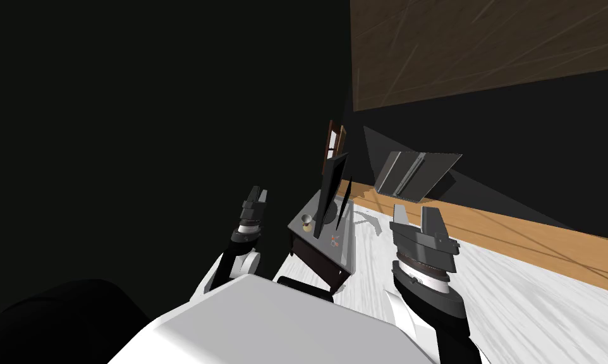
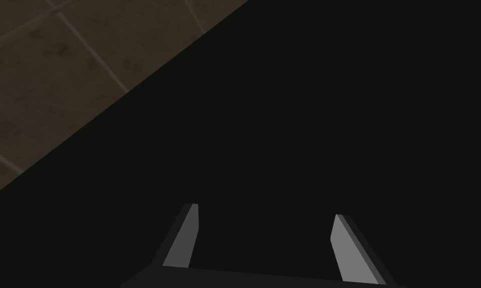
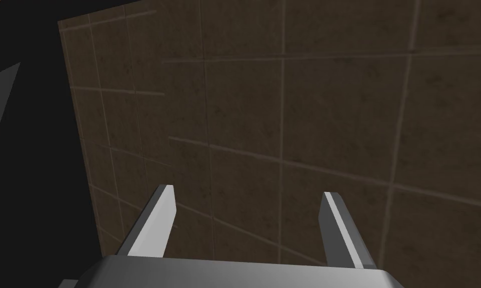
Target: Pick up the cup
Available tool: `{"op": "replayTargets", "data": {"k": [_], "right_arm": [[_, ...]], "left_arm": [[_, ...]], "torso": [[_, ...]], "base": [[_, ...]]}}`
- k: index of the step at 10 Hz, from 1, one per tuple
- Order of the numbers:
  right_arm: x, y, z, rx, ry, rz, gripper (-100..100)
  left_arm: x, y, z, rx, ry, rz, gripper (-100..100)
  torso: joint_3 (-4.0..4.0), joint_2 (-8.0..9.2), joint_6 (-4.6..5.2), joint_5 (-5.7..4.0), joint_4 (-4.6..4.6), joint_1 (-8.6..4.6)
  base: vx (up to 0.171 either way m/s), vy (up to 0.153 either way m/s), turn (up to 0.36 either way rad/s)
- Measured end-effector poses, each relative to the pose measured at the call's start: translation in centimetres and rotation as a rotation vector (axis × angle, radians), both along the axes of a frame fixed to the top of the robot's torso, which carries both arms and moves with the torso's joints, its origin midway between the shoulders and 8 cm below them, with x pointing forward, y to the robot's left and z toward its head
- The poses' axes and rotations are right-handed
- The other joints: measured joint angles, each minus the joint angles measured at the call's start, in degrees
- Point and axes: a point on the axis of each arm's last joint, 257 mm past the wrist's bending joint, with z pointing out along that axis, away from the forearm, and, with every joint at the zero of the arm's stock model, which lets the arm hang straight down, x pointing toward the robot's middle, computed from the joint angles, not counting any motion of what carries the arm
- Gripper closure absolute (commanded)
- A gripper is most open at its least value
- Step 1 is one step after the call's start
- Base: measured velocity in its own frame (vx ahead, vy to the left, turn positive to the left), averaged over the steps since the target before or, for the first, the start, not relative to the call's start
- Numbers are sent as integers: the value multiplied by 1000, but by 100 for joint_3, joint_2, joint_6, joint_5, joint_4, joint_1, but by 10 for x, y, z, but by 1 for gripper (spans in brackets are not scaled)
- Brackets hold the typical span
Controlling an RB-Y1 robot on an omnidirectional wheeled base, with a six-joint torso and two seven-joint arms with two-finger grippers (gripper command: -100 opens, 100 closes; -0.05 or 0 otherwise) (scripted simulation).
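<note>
Leftmost, the left gripper [image 1: 256,192] hangs wide open and empty. Just to its right, the pale cup [image 1: 307,220] stands upright near the left edge of the small grey table [image 1: 315,239], beside a dark monitor [image 1: 330,189]. Across the table, the right gripper [image 1: 415,212] is equally spread and empty, so the left arm looks the nearer.

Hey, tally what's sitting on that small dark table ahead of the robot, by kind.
Monitor: 1
Thin dark panel: 1
Cup: 1
Small red and white item: 1
Total: 4
</note>
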Motion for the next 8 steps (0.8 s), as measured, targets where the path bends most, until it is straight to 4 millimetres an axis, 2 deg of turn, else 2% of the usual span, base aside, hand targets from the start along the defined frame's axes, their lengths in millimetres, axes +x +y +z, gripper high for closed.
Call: {"op": "replayTargets", "data": {"k": [6,8], "right_arm": [[0,0,0,0,0,0,0],[0,0,0,0,0,0,0]], "left_arm": [[38,-6,-42,49,127,-8,-100],[55,-10,-64,64,191,-12,-100]], "torso": [[0,1,1,-2,0,-9],[0,1,1,-1,0,-6]], "base": [[-12,-30,-50],[-4,-12,-43]]}}
